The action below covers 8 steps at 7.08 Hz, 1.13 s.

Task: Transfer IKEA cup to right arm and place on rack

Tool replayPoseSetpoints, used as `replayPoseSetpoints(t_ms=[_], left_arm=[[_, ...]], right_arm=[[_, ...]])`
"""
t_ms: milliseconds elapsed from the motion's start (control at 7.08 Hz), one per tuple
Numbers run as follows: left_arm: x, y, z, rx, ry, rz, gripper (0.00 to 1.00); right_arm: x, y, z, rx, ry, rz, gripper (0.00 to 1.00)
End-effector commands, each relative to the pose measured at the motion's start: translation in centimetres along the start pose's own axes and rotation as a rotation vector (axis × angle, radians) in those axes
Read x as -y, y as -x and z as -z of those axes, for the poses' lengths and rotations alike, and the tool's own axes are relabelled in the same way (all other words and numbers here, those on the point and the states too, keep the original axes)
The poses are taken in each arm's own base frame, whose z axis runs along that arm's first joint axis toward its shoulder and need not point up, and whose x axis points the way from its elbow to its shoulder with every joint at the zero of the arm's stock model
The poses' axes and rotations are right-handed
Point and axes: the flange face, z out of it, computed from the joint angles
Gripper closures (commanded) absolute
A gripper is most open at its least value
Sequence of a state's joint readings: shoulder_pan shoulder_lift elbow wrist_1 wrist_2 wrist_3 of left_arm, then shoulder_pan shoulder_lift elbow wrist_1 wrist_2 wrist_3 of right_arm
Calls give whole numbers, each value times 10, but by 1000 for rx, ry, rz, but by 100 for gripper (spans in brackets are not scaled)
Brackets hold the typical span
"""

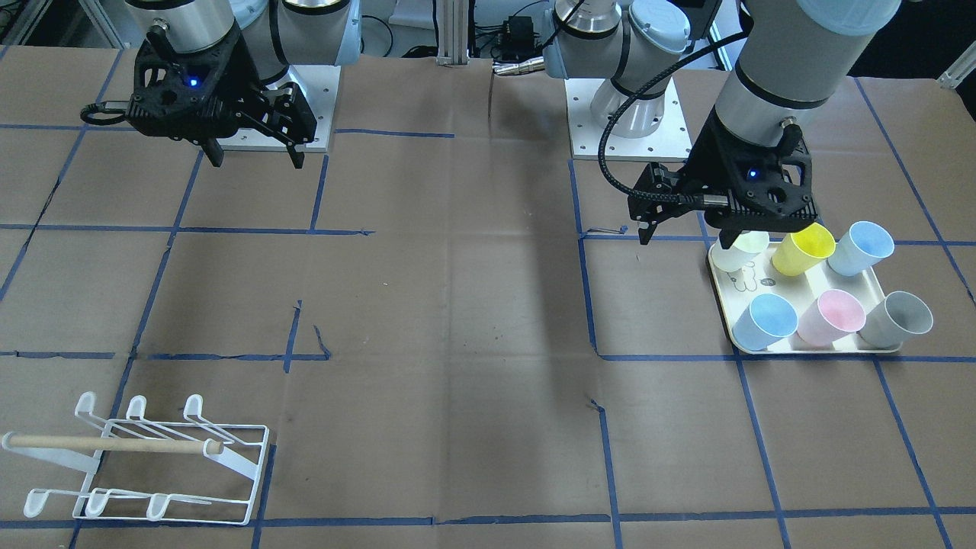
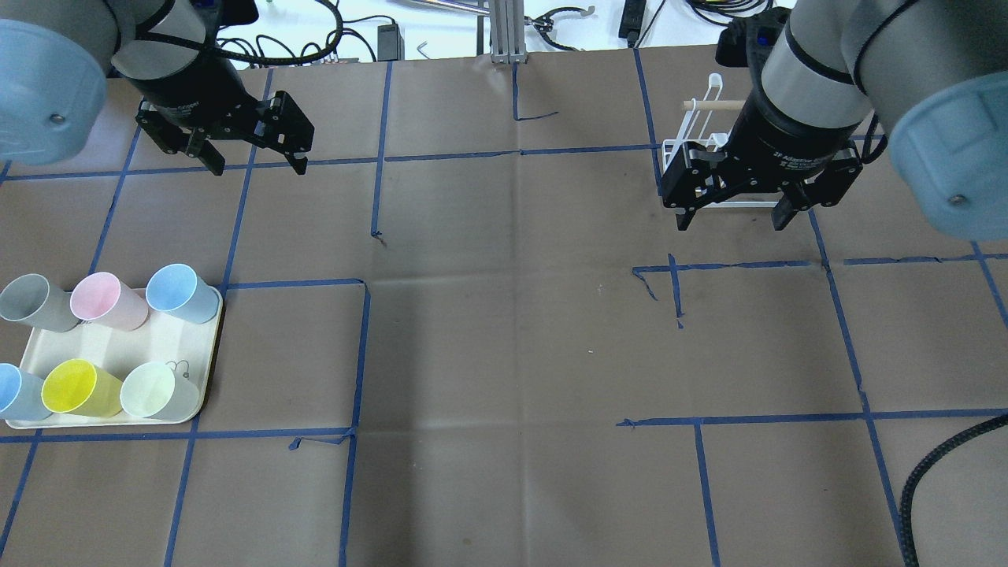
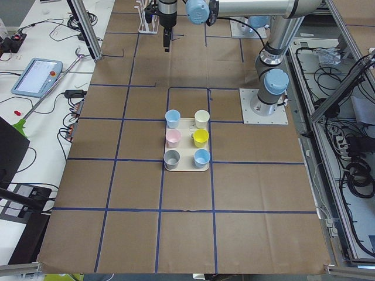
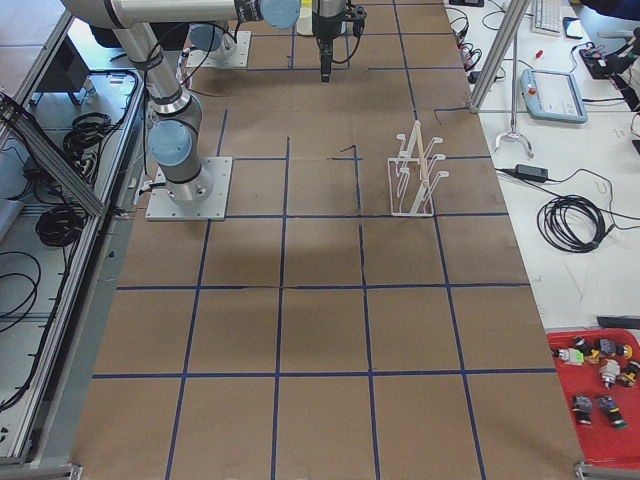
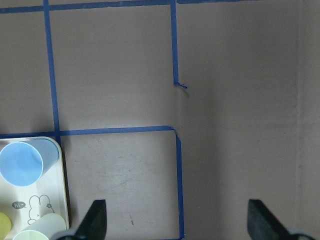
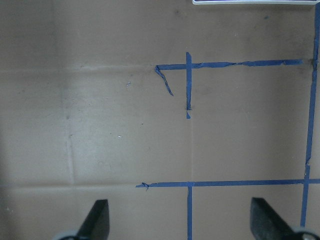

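Note:
Several IKEA cups stand mouth up on a cream tray (image 2: 118,346): grey (image 2: 31,301), pink (image 2: 106,301), blue (image 2: 179,291), another blue (image 2: 16,391), yellow (image 2: 77,387) and pale green (image 2: 153,390). My left gripper (image 1: 686,232) hangs open and empty high above the table, just off the tray's inner corner. In its wrist view, the blue cup (image 5: 22,162) and the pale green cup (image 5: 42,227) sit at lower left. My right gripper (image 2: 731,220) is open and empty, in the air in front of the white wire rack (image 1: 145,457). No cup is on the rack.
The table is covered in brown paper with a blue tape grid. The arm bases (image 1: 625,114) stand on plates at the robot's edge. The rack (image 4: 415,170) stands near the far edge on the right arm's side. A red bin of small parts (image 4: 600,400) lies off the table.

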<state>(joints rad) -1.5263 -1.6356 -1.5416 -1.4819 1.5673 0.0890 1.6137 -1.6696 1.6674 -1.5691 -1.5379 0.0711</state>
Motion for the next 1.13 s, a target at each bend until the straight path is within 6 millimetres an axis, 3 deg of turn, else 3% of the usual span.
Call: replayPoseSetpoints(t_ms=[0,989], left_arm=[[0,0,0,-1,-1,0,1],[-4,-1,4,-12,-12,0,0]], right_arm=[[1,0,-1,-1,2,1,0],[3,0,-3,-4,3,4,0]])
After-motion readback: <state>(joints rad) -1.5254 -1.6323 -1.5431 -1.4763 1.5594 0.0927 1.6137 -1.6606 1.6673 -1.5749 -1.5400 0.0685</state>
